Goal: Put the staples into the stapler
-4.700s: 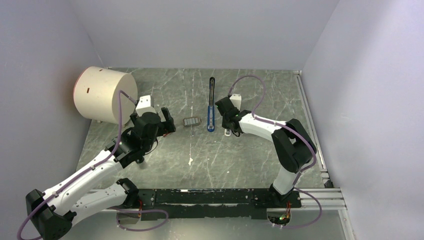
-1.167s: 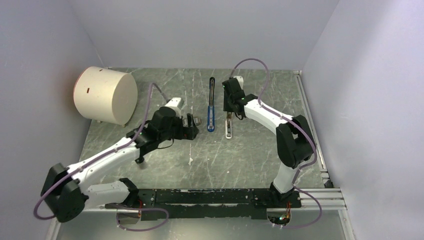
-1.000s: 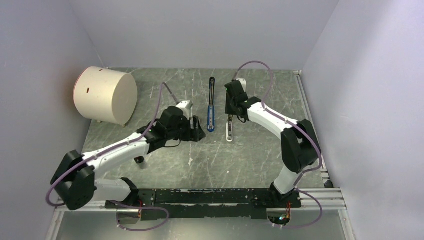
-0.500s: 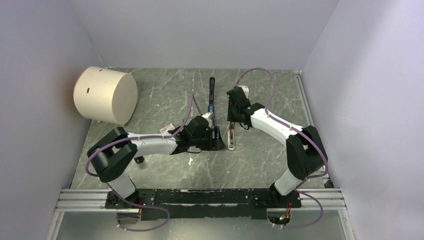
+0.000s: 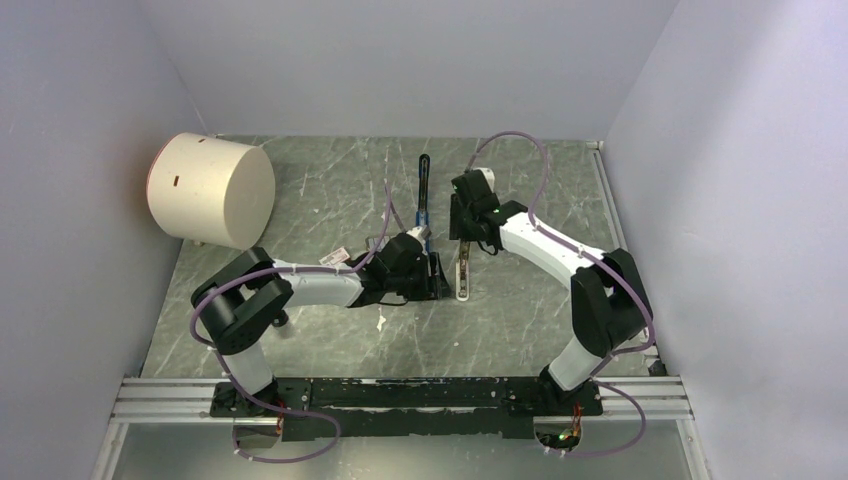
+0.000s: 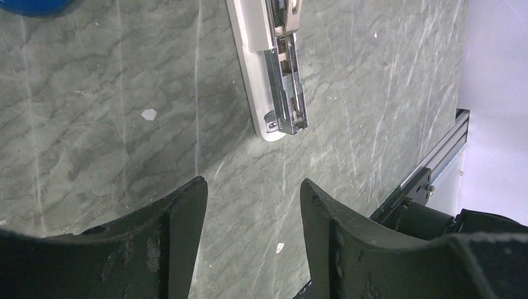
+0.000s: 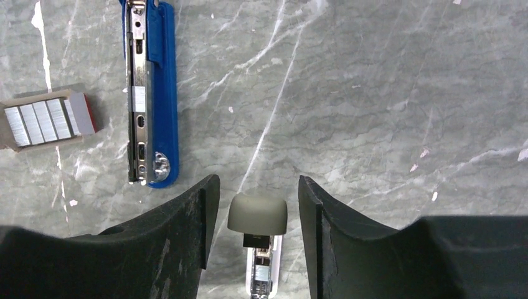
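Two claws are hanging released: the left claw beside the pale bar, the right claw straddling its capped end. The blue stapler is lying opened toward the far edge of the desk.

A cream cylinder sits far left on the table — centrally, a pale bar, apparently metal-railed.

Jaws apart: left gripper, right gripper
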Robot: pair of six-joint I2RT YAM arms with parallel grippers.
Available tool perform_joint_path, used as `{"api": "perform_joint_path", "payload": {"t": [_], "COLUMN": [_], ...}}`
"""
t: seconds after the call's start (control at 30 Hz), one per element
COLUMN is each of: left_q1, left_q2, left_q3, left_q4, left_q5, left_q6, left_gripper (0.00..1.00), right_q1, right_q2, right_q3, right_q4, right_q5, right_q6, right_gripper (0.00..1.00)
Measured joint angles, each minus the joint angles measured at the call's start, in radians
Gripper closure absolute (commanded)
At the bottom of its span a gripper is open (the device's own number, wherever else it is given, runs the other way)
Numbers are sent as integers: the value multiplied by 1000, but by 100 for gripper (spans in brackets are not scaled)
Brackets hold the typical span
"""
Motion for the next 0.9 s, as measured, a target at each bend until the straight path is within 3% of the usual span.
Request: {"api": "perform_joint_path", "payload": {"t": [0.17, 0.37, 0.7, 0.9], "left_q1": [0, 0, -2, -21], "left_q2": [0, 16, 108, 154], "left_q3": [0, 4, 72, 128], "left_q4": [-1, 3, 5, -8], "left_q5": [-5, -6, 1, 2], "left_q6": [0, 0, 16, 34], "left_gripper": [54, 60, 65, 75], "right_q1": [0, 0, 0, 0], "right_q2": [20, 25, 25, 23], "right_q3": [27, 40, 40, 37], "right_q4": [-16, -29, -31, -30], "right_q5": [-3, -10, -11, -11], "right_q6": [-11, -19, -18, -11], "right_gripper": [53, 70, 71, 71]}}
